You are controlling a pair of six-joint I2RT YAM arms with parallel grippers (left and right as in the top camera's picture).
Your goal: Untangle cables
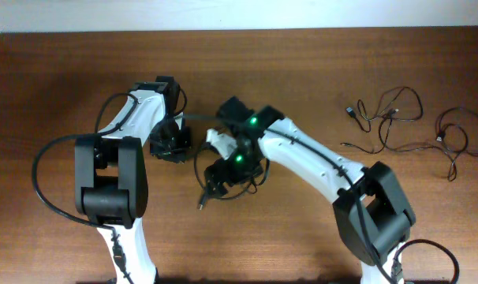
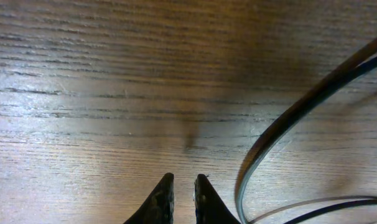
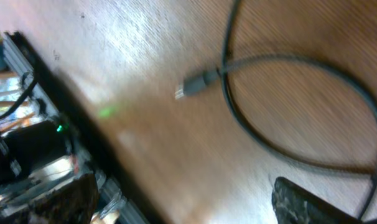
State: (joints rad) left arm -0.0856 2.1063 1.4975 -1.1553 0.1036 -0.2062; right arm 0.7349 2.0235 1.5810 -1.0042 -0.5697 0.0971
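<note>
The left gripper (image 2: pixel 183 194), fingers almost pressed together on nothing, hovers over the table (image 2: pixel 114 93) with a cable (image 2: pixel 297 111) curving just right of it, likely ready to pin it, while the right gripper (image 1: pixel 218 172), wide open and empty, hangs over that cable's loop and plug (image 3: pixel 191 86); other cables (image 1: pixel 390 116) lie far beyond it.

This looks like a robotics lab or test bench, not a home. A bare wood-grain desk (image 1: pixel 57 87) fills the overhead view, with a strip of plain white wall (image 1: pixel 239 14) along the top edge. Two white-and-black machine arms, the left arm (image 1: pixel 113 173) and the right arm (image 1: pixel 318 162), rise from the lower edge. Thin loose cables (image 1: pixel 397 118) lie at the right. On the left of the right wrist view, a metal frame rail (image 3: pixel 39 68) and dark electronics with a green light (image 3: pixel 59 129) show, blurred.
</note>
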